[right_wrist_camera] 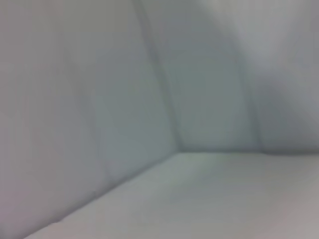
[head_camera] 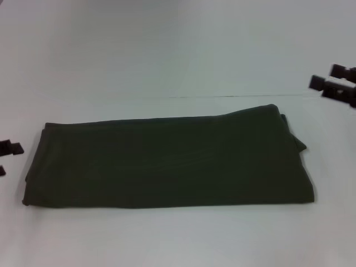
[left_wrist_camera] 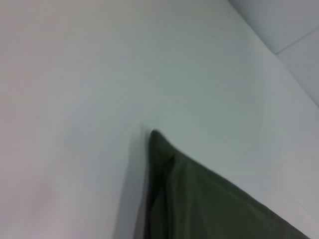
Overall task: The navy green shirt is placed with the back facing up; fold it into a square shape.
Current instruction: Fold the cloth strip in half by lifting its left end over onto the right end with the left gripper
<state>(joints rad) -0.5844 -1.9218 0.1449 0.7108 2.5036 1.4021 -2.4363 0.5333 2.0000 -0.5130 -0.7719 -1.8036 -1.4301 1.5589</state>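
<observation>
The navy green shirt lies flat on the white table, folded into a long rectangular band with its plain side up and a small bit of an under layer poking out at its right end. The left gripper sits just off the shirt's left end, its two dark fingers spread apart and holding nothing, while the left wrist view shows one folded corner of the cloth resting on the table. The right gripper hovers beyond the shirt's right far corner, clear of the fabric, its fingers parted and empty
</observation>
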